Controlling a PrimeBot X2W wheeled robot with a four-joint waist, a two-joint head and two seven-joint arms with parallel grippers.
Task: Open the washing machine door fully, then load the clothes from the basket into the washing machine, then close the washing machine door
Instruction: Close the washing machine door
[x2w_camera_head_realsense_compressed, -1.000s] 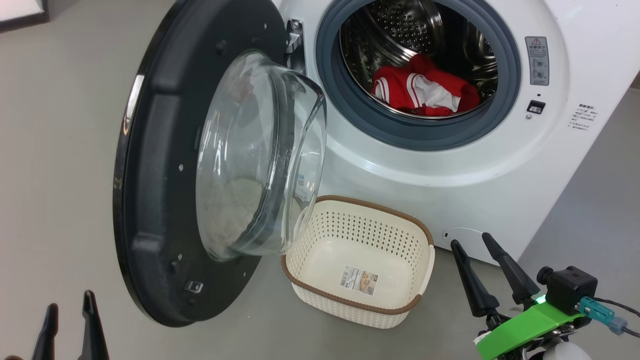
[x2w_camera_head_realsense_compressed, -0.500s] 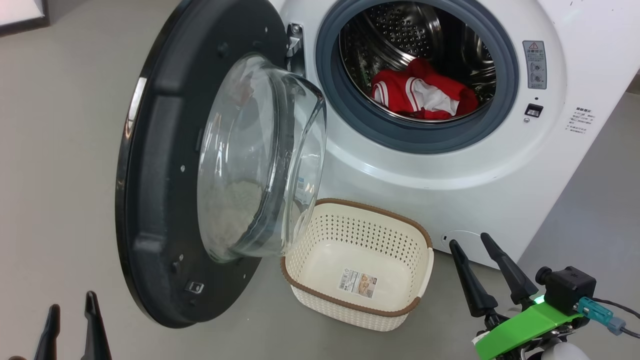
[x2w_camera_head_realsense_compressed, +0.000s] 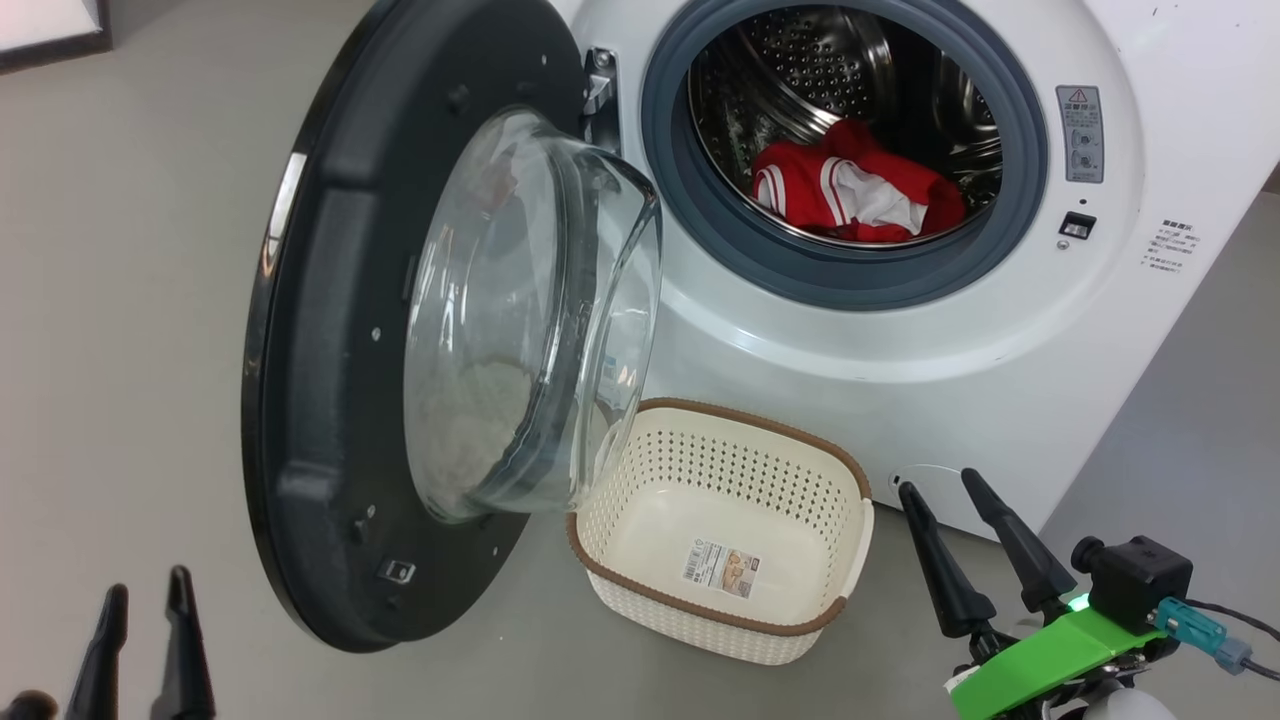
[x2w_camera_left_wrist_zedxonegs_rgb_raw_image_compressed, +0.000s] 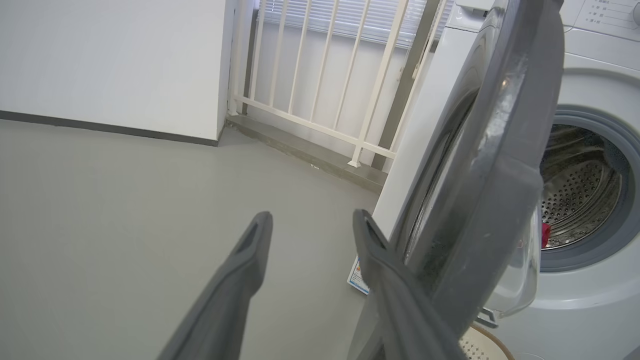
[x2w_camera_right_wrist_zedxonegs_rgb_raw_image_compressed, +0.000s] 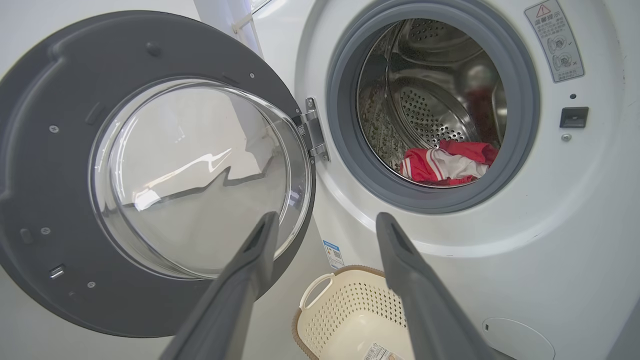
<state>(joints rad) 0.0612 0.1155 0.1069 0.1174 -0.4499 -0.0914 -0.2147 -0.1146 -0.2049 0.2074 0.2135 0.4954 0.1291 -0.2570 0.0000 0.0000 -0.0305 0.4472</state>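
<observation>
At lower left the left jaws are held apart and empty, fingers (x2w_camera_head_realsense_compressed: 185, 650) pointed up near the washing machine door (x2w_camera_head_realsense_compressed: 330, 400), which is swung wide open. The basket (x2w_camera_head_realsense_compressed: 700, 460) is set on the floor (x2w_camera_head_realsense_compressed: 120, 300) below it, its paper label (x2w_camera_head_realsense_compressed: 722, 568) too small to be read. The clothes (x2w_camera_head_realsense_compressed: 850, 190) are seen inside the washing machine (x2w_camera_head_realsense_compressed: 900, 330), whose grey warning sticker (x2w_camera_head_realsense_compressed: 1083, 133) is likewise illegible. At lower right the right jaws are spread, empty, aimed upward

Washing machine (x2w_camera_head_realsense_compressed: 900, 330): white front-loader, steel drum exposed.
Door (x2w_camera_head_realsense_compressed: 320, 400): black, clear glass bowl, swung open to the left.
Clothes (x2w_camera_head_realsense_compressed: 850, 190): red-and-white heap low in the drum.
Basket (x2w_camera_head_realsense_compressed: 700, 635): cream, upright on the floor just before the machine.
</observation>
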